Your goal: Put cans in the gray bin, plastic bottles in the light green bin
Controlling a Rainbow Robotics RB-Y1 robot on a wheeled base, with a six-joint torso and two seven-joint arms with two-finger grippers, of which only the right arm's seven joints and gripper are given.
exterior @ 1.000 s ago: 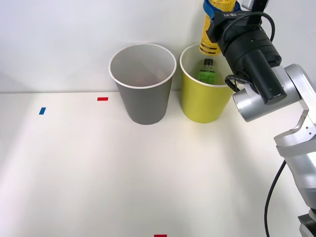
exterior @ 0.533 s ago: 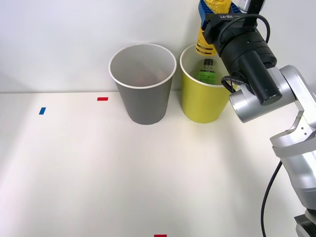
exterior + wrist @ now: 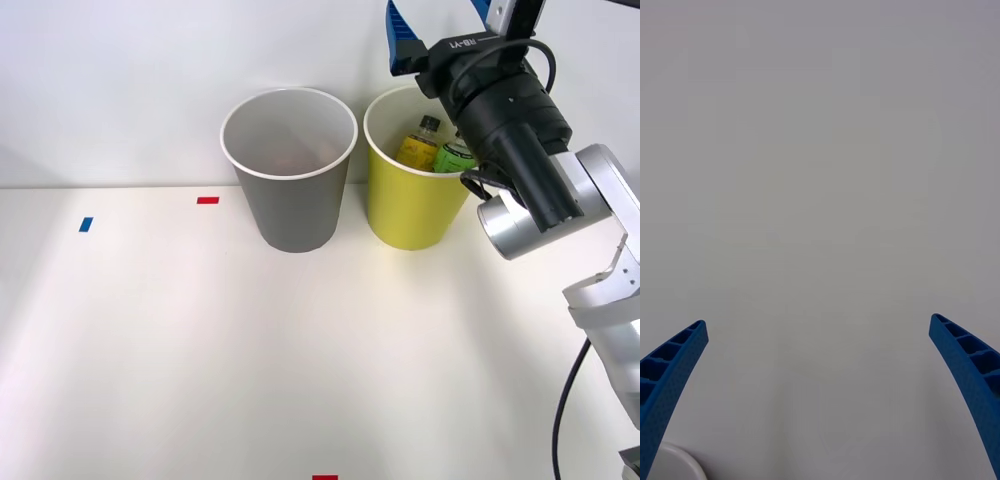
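1. Right gripper (image 3: 440, 25) sits above the far side of the light green bin (image 3: 405, 205), fingers spread wide, nothing between them. Wrist view agrees: both blue fingers (image 3: 670, 367) at the corners, bare wall between.
2. Plastic bottles (image 3: 418, 145) are both inside the light green bin: the yellow-label one leans near the middle, the green-label one (image 3: 455, 157) is just to its right, partly behind the arm.
3. Gray bin (image 3: 290, 190) stands just left of the green one, apart from it. I see no cans on the table.
4. Handling, my read: small bottles are light, with thin walls that give under squeeze and slick labels. Grip across the body near mid-height, moderate force; the cap is too narrow.
5. Bins look light and tall, so a bump to the rim could tip them.
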